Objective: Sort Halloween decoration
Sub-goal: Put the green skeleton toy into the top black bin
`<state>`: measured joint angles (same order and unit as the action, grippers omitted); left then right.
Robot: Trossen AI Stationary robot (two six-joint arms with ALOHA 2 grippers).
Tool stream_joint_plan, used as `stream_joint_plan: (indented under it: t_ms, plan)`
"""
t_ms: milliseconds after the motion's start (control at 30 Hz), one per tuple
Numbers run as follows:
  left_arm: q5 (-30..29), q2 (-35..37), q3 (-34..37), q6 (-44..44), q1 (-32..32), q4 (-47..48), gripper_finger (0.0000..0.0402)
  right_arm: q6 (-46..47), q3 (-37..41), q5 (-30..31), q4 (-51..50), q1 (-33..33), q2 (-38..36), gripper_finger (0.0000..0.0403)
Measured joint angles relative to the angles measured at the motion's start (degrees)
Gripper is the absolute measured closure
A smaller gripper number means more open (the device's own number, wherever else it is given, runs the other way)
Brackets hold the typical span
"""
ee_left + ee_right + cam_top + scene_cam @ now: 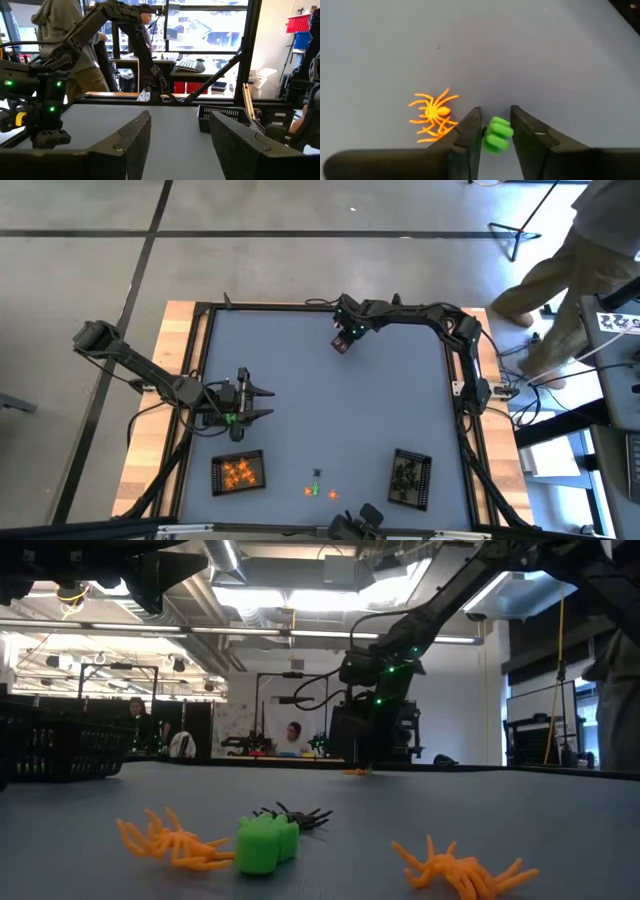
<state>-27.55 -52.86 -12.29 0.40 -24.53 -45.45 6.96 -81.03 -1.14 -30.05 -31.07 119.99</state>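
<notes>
Seeing our right gripper (495,127) straddling a green trinket (497,134), grip unclear, beside an orange spider (434,114); left gripper (179,132) spread, idle.

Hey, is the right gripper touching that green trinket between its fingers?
Cannot tell. In the right wrist view the green trinket sits between the right gripper's fingers, close to one, but no view plainly shows contact or a gap.

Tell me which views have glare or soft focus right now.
Low view: ceiling lights glare, leaving the room behind dim; the near green trinket looks soft. Left wrist view: bright windows wash out. Right wrist view: even light, crisp orange spider.
</notes>
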Motion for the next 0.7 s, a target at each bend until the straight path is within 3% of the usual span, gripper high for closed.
stream_joint_plan:
  t_ms: [333, 700]
  plan:
    - [0.0, 0.0, 0.0, 0.02, 0.0, 0.0, 0.0208, 1.91, 0.31, -0.58, -2.7, 0.02, -1.51, 0.0258]
    - [0.0, 0.0, 0.0, -0.58, 0.02, -0.02, 0.0208, 0.32, 0.12, 0.06, 0.21, 0.0, -0.27, 0.0313]
